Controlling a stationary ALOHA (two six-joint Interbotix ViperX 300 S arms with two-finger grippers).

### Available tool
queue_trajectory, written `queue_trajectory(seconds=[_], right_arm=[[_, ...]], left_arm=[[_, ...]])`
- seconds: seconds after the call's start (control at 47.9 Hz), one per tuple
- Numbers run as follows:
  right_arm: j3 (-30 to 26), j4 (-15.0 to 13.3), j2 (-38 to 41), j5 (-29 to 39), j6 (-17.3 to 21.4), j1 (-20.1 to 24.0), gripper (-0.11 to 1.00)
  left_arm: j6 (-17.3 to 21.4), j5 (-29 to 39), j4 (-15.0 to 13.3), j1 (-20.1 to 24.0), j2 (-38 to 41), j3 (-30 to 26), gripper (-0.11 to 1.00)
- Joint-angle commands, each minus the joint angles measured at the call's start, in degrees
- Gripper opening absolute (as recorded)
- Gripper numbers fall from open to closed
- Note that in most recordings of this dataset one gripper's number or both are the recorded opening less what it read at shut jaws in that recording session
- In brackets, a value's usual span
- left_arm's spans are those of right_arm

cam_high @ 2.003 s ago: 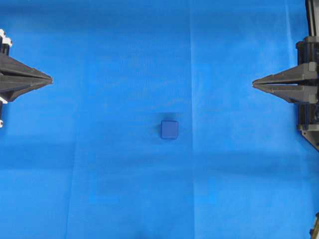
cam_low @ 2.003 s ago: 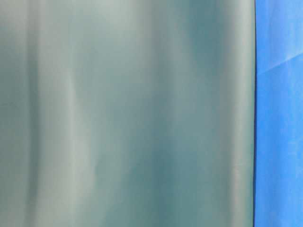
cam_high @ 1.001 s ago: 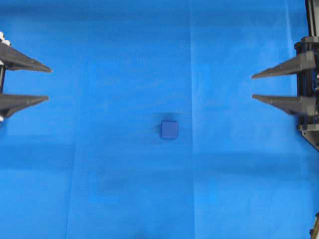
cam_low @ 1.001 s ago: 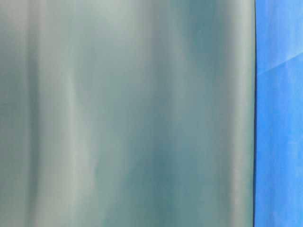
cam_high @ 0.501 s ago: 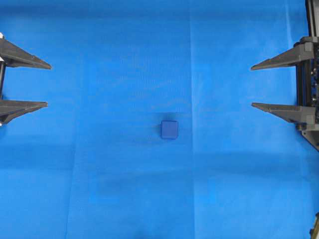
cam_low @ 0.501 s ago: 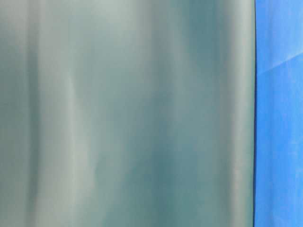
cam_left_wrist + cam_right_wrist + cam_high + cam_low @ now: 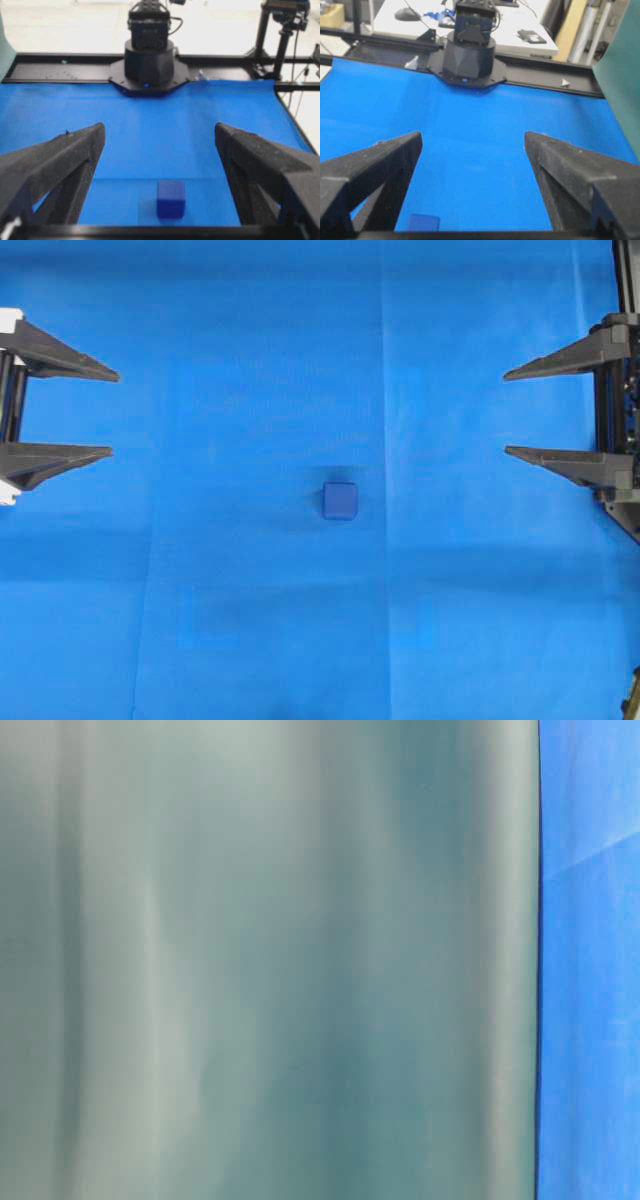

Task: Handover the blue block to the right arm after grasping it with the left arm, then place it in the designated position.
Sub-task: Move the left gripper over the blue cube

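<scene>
The blue block rests alone on the blue cloth near the middle of the overhead view. In the left wrist view the block lies ahead of and between the spread fingers; in the right wrist view only the block's top shows at the lower left. My left gripper, the one with white brackets, stands open at the left edge, far from the block, and the left gripper holds nothing. My right gripper, all black, stands open at the right edge, and the right gripper is also empty.
Bright blue cloth covers the table. The opposite arm's black base sits at the cloth's far edge in the left wrist view, and another base in the right wrist view. A grey-green panel fills most of the table-level view.
Both grippers went from shut to wide open over the last two seconds. The left gripper has since slid slightly toward the middle. The block has not moved.
</scene>
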Motion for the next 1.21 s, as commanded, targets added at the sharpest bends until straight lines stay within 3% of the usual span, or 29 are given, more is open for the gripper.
queue_trajectory(seconds=[0.0, 0.25, 0.709, 0.98, 1.189], right_arm=[[-1.8, 0.2, 0.4, -0.5, 0.1, 0.1, 0.97], [-2.0, 0.1, 0.5, -0.5, 0.1, 0.0, 0.97], [-2.4, 0.2, 0.5, -0.5, 0.1, -0.1, 0.97], [-2.4, 0.2, 0.6, -0.6, 0.1, -0.2, 0.97], [-2.5, 0.2, 0.7, -0.6, 0.1, -0.2, 0.97]], left_arm=[[-0.1, -2.2, 0.1, -0.2, 3.1, -2.5, 0.93], [-0.1, -3.0, 0.1, -0.2, 13.6, -9.3, 0.93], [0.0, -3.9, 0.1, -0.4, 35.1, -27.9, 0.93], [0.6, -2.0, 0.0, -0.4, 42.6, -36.8, 0.93], [0.9, 0.2, 0.1, -0.3, 44.7, -39.3, 0.93]])
